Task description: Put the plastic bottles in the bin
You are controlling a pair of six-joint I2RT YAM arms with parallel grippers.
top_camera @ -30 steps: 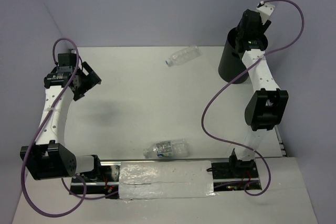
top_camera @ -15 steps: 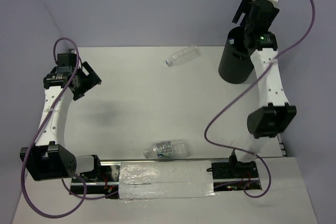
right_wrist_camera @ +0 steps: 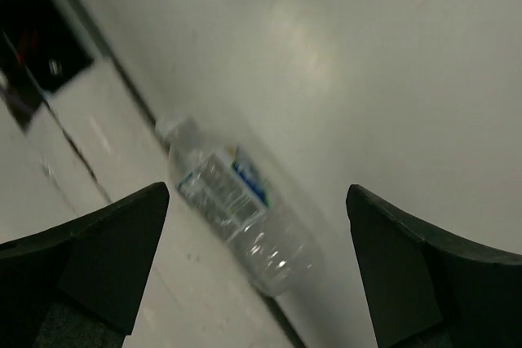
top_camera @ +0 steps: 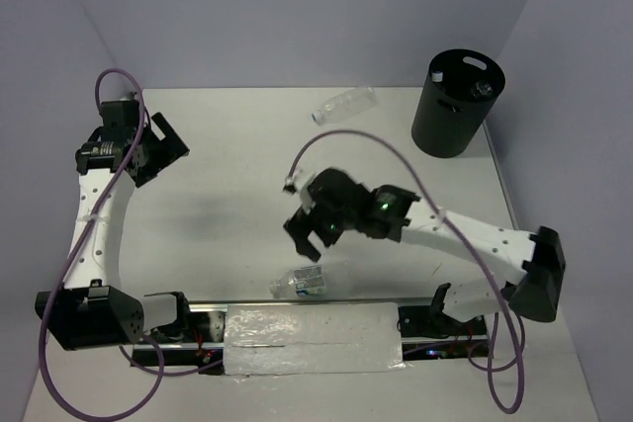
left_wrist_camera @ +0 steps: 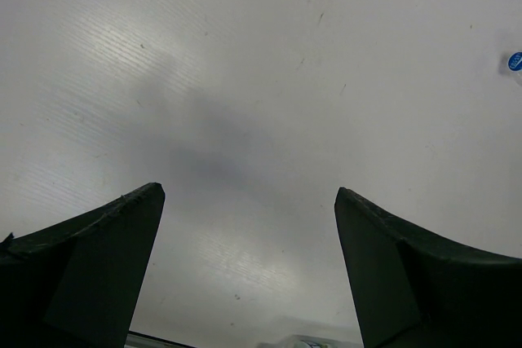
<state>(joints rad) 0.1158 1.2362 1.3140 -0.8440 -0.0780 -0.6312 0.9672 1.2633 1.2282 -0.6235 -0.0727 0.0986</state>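
Observation:
The black bin (top_camera: 450, 121) stands at the far right of the table, and a clear bottle (top_camera: 483, 90) shows inside its rim. A bare plastic bottle (top_camera: 346, 104) lies on its side at the far middle. The blue-labelled bottle (top_camera: 310, 282) (right_wrist_camera: 236, 213) lies near the front edge, by the taped rail. My right gripper (top_camera: 309, 237) (right_wrist_camera: 255, 191) hangs open just above and behind it, with nothing between its fingers. At the left, my left gripper (top_camera: 166, 153) (left_wrist_camera: 249, 193) is open and empty above bare table.
A taped metal rail (top_camera: 312, 328) with the arm bases runs along the near edge. The right arm's purple cable (top_camera: 396, 150) loops over the table's middle. Purple walls close in the back and sides. A small blue cap (left_wrist_camera: 514, 60) is on the bare bottle.
The right gripper opened above the bin, then the arm swung down and left to hover over the labelled bottle. The left arm barely moved.

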